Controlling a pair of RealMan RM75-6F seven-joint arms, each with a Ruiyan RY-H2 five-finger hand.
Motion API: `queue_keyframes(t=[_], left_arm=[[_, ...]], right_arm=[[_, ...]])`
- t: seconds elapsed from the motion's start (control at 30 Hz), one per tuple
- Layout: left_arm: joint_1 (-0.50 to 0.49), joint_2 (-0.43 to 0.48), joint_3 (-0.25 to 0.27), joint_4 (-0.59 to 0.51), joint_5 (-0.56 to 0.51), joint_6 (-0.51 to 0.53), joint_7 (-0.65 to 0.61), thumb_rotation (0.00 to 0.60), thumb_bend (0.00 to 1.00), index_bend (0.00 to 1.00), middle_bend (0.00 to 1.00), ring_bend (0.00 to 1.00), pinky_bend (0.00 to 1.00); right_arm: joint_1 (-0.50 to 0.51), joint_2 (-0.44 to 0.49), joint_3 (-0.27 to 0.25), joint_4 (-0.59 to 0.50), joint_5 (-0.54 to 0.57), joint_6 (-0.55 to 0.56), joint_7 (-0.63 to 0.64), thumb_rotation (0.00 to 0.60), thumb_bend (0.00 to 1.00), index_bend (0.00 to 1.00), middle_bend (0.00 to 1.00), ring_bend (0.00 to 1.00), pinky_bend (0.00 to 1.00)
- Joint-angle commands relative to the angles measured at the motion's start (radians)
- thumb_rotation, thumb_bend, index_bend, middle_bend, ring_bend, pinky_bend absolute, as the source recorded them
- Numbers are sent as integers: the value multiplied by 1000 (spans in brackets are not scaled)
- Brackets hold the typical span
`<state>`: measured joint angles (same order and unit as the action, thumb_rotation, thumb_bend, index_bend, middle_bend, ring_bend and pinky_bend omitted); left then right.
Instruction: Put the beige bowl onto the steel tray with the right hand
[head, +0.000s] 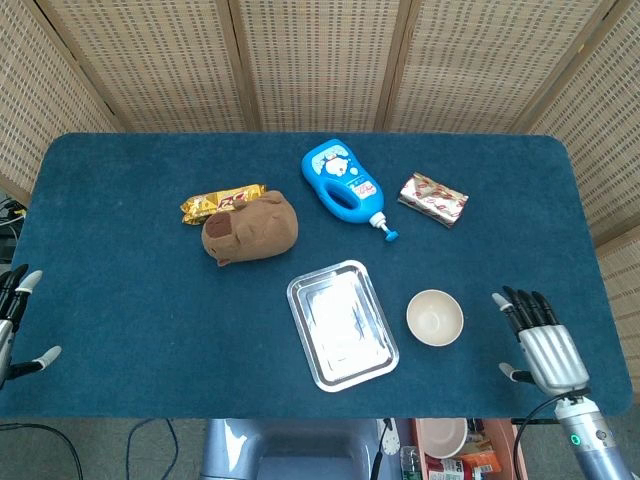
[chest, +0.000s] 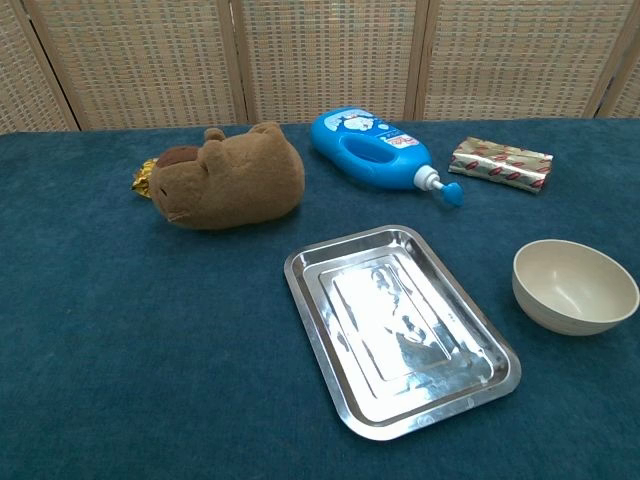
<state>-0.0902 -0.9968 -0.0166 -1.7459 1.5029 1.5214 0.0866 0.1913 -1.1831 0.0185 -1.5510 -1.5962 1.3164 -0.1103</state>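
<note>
The beige bowl (head: 435, 317) (chest: 574, 285) stands upright and empty on the blue cloth, just right of the steel tray (head: 342, 324) (chest: 401, 325), which is empty too. My right hand (head: 541, 342) hovers over the table's right front part, fingers apart, a short way right of the bowl and holding nothing. At the left edge of the head view my left hand (head: 14, 310) shows only in part, fingers spread and empty. Neither hand appears in the chest view.
A brown plush animal (head: 250, 228) lies behind the tray with a gold snack pack (head: 215, 202) behind it. A blue bottle (head: 345, 185) and a foil-wrapped packet (head: 433, 198) lie further back right. Wicker screens stand behind the table.
</note>
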Motion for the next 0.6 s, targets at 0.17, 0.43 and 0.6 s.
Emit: queue_keyframes(t=[0.17, 0.43, 0.6], left_arm=[[-18, -24, -17, 6, -42, -40, 44, 600, 0, 0, 0, 0, 0], [-31, -38, -29, 21, -76, -72, 66, 600, 0, 0, 0, 0, 0], [-37, -41, -38, 27, -96, -85, 67, 600, 0, 0, 0, 0, 0]], right_arm=[[128, -121, -19, 133, -86, -133, 55, 600, 0, 273, 0, 0, 0], [169, -192, -21, 199, -66, -188, 63, 600, 165, 407, 0, 0, 0], [184, -224, -24, 236, -52, -209, 73, 600, 310, 465, 0, 0, 0]])
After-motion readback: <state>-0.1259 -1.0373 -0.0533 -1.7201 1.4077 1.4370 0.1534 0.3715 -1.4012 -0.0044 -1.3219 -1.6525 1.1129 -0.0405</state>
